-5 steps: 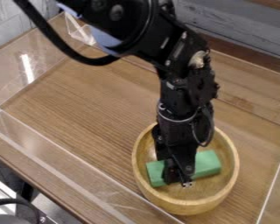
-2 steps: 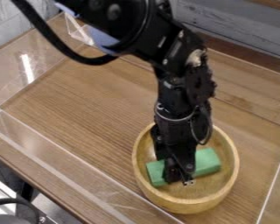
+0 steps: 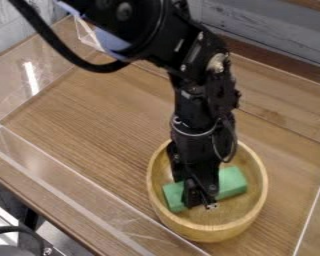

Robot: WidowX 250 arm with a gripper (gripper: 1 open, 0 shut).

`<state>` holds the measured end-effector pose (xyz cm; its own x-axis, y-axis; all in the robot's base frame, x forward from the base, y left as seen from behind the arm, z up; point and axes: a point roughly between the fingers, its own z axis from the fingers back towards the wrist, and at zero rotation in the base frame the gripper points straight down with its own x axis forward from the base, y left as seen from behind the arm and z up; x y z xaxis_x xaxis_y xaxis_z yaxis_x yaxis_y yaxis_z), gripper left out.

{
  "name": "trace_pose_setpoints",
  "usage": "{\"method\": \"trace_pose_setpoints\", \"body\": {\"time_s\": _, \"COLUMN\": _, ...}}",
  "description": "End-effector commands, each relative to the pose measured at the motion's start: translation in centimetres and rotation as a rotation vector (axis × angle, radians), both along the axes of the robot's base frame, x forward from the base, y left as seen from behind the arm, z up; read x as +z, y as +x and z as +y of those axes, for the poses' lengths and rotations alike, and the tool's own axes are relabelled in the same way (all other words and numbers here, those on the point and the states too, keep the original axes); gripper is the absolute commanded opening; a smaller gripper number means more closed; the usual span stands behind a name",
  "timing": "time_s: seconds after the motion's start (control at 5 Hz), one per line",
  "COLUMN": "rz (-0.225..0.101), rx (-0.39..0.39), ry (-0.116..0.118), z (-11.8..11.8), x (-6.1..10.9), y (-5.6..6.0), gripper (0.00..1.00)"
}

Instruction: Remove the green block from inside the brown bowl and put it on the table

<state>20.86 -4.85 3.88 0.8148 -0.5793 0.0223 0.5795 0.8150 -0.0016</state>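
Camera: one green block point(image 3: 227, 182), apparently hand-gripped point(image 3: 198, 200), one brown bowl point(image 3: 252, 211).

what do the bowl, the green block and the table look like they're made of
The brown bowl looks like light, unpainted wood: faint grain shows on its thick rim, matte finish. The green block is uniformly bright green with a smooth face, maybe painted wood, plastic or foam; the look leaves it open. The table shows brown wood grain, possibly laminate, with a slight sheen.
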Motion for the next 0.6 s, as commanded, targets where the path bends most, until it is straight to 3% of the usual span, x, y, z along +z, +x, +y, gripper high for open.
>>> {"method": "trace_pose_setpoints", "body": {"time_s": 0.0, "rz": -0.024, "rx": 0.023, "ry": -0.005, "z": 0.37, "x": 0.54, "y": 0.23, "gripper": 0.0}}
{"method": "trace_pose_setpoints", "body": {"time_s": 0.4, "rz": -0.023, "rx": 0.047, "ry": -0.008, "z": 0.5, "x": 0.44, "y": 0.19, "gripper": 0.0}}
